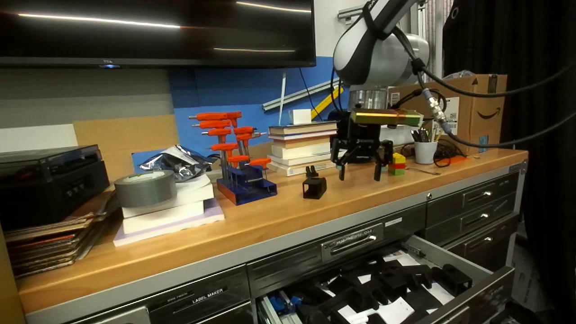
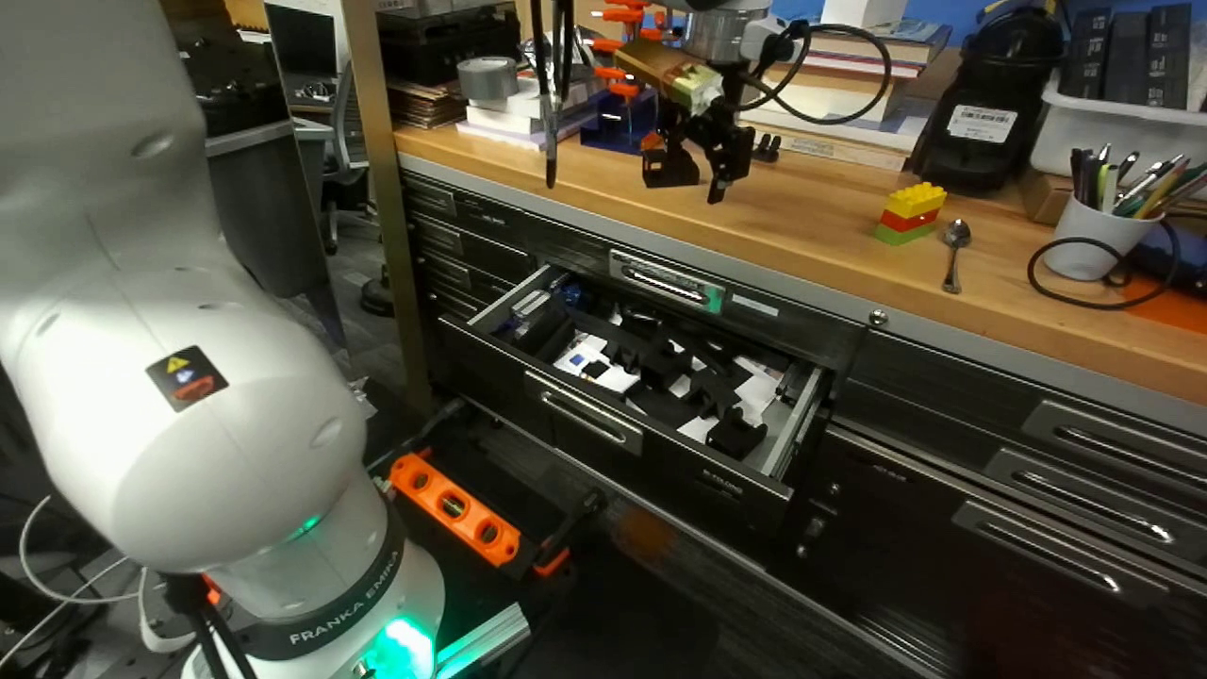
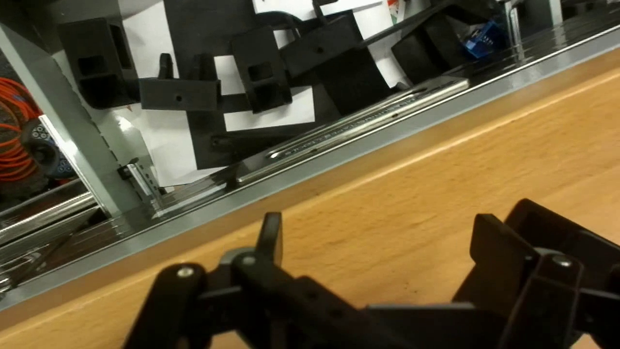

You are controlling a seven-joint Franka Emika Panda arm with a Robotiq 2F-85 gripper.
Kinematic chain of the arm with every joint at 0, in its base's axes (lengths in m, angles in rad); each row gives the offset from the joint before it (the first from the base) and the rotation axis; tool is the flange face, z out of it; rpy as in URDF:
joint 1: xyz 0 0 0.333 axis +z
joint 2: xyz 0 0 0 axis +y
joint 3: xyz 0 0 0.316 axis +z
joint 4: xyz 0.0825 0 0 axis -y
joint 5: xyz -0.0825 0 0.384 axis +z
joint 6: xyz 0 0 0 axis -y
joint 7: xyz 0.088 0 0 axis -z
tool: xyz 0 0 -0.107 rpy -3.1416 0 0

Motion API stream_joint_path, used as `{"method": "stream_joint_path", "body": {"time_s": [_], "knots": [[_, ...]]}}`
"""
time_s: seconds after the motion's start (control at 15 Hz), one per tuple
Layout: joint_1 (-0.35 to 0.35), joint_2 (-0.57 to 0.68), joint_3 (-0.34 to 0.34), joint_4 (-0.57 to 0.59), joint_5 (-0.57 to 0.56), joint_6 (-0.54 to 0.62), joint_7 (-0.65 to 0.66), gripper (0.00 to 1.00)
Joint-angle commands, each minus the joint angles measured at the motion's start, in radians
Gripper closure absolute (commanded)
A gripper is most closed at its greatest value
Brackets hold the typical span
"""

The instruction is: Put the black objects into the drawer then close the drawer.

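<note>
Smooth honey-coloured wooden workbench top point(image 1: 252, 225), below a glossy black television point(image 1: 157, 36) and matte blue wall panels point(image 1: 216, 90). On the wood, a hollow box-shaped matte black piece point(image 1: 320, 188), mouth squared off; close by, a smaller matte black piece with two rounded prongs point(image 1: 312, 173). Near both, an angular blue stand point(image 1: 247, 191), bristling with thin metal-shafted tools with orange-red handles point(image 1: 225, 147). Above the bench, a jointed black robot gripper point(image 1: 360, 174). Hangs apart from both pieces in an exterior view, with slim flat-sided fingers point(image 3: 270, 235) wide apart, wood grain alone between the tips in the wrist view. Under the bench top, a wide shallow dark grey metal drawer point(image 2: 688, 462). Stands pulled out, carries a long shiny pull rail point(image 2: 585, 419), contains more lumpy matte black pieces point(image 3: 162, 94), hollow, blocky or knobby, on and among flat white sheets point(image 3: 276, 116). At one end, a small blue part point(image 3: 486, 39). Farther along the wood, a studded toy-brick block in yellow, red and green point(image 2: 910, 215), with a metal spoon point(image 2: 955, 247) just beside it
</note>
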Motion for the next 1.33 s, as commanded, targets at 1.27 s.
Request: {"method": "stream_joint_path", "body": {"time_s": [1.27], "knots": [[0.152,0.310,0.018,0.477,-0.141,-0.184,0.129,0.00]]}}
